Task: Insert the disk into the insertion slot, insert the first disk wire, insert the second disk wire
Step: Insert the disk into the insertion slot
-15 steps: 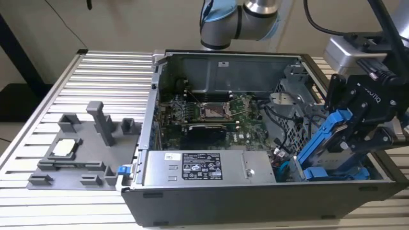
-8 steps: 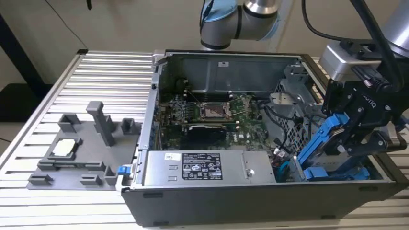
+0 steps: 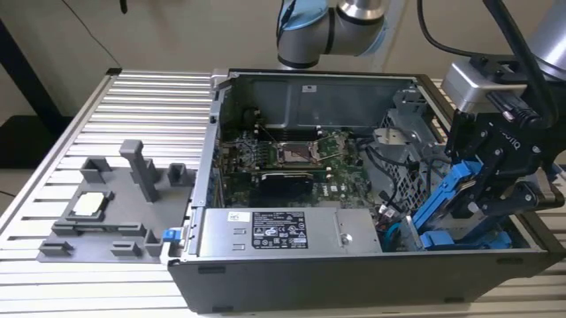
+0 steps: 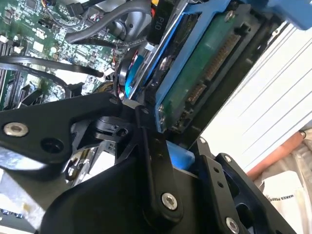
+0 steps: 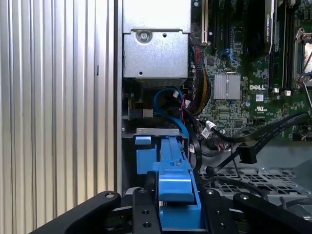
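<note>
In the exterior view my gripper is shut on the disk, a drive in a bright blue caddy. The disk is tilted, and its lower end dips into the open computer case at the exterior view's right. Directly beneath its lower end lies the insertion slot with blue rails. In the first wrist view the caddy's blue edge sits between my black fingers, over the slot's grey metal lip. The second wrist view looks at the disk's green circuit board and its connectors. A blue wire and black wires lie loose near the slot.
The grey labelled power-supply box sits at the case's front beside the slot. The motherboard fills the middle, and a perforated grey cage stands behind the slot. A grey fixture plate rests on the slatted table.
</note>
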You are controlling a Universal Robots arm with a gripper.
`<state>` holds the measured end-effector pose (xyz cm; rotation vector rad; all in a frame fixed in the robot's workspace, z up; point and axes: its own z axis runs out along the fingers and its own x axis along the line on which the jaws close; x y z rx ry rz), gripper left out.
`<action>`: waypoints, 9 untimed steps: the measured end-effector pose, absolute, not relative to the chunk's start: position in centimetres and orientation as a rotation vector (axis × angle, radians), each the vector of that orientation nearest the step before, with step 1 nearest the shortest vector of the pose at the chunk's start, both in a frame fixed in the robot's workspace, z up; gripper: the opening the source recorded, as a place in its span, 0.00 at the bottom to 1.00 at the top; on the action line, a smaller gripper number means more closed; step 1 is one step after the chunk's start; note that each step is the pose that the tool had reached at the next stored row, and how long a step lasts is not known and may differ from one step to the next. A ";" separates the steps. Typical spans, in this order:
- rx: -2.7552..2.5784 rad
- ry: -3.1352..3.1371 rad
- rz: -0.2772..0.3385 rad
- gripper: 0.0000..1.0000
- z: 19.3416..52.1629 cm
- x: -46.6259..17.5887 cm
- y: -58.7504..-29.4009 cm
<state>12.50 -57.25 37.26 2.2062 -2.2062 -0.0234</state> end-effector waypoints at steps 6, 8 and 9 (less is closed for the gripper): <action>2.206 -2.206 -0.023 0.41 37.2 12.5 -57.3; 2.206 -2.206 -0.023 0.43 37.2 12.5 -57.3; 2.206 -2.206 -0.023 0.43 37.2 12.5 -57.3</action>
